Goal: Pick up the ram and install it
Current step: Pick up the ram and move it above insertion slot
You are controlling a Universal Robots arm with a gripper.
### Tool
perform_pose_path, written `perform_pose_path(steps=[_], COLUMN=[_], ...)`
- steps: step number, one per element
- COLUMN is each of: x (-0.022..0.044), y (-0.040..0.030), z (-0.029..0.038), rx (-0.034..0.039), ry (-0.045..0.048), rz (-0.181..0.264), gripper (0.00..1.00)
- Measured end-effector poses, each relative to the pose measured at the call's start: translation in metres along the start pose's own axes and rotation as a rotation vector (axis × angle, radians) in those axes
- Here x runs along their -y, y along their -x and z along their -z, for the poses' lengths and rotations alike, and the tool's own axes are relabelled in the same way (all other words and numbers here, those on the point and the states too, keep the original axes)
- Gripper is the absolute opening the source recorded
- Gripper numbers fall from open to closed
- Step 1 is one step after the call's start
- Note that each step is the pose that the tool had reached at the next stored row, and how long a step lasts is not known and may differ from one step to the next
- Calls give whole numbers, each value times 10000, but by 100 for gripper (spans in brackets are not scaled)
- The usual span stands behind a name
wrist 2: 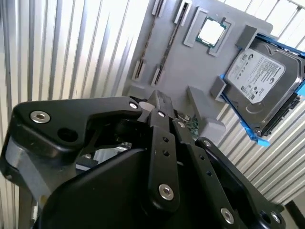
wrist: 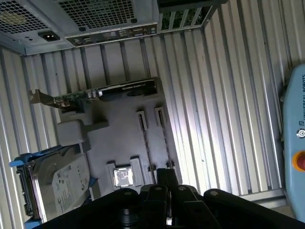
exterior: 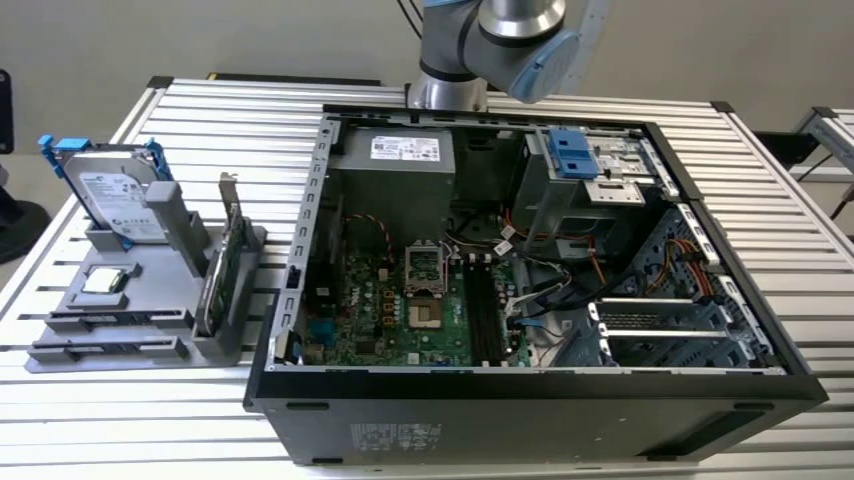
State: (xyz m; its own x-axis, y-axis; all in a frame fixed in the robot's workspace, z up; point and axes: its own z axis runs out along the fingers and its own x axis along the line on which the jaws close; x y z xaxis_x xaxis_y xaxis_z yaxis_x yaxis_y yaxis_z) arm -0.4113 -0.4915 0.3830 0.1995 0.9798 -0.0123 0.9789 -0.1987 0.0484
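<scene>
RAM (wrist: 146,143) - two thin dark sticks standing on edge in the end slots of the gray holder (wrist: 119,138), side by side and apart from each other. In both wrist views the gripper (wrist: 164,175) hangs above that holder w/ its fingertips pointing down near the sticks' closer ends, not touching them. The jaws look clenched together w/ nothing between them. A CPU chip (wrist: 124,177) lies flat in its pocket just beside the fingertips, and the hard drive (wrist: 57,186) in its blue frame stands farther out on that same side. Past the far ends of the sticks, a green card w/ metal bracket (wrist: 105,91) stands on edge - beyond it, the open PC case (exterior: 534,390). Holder and case both rest on the slatted table (exterior: 200,110). In the exterior view the arm (exterior: 514,40) shows behind the case.
</scene>
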Motion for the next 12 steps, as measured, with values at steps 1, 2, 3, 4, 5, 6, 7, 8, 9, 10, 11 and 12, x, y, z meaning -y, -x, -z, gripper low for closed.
perform_pose_path(steps=[1, 2, 3, 4, 5, 6, 7, 8, 9, 10, 11, 12], x=[1, 2, 2, 3, 4, 5, 6, 6, 7, 8, 9, 9], y=[0, 0, 0, 1, 1, 1, 1, 1, 1, 2, 2, 2], z=[0, 0, 1, 0, 1, 1, 1, 1, 1, 1, 0, 1], rx=[6, 11, 17, 21, 27, 32, 36, 41, 46, 51, 55, 61], ry=[-2, -3, -5, -6, -7, -9, -10, -11, -12, -13, -14, -15], rz=[-118, -226, -331, -433, -534, -639, -733, -833, -931, -1030, -1135, -1232], gripper=[0, 0, 0, 0, 0, 0, 0, 0, 0, 0, 0, 0])
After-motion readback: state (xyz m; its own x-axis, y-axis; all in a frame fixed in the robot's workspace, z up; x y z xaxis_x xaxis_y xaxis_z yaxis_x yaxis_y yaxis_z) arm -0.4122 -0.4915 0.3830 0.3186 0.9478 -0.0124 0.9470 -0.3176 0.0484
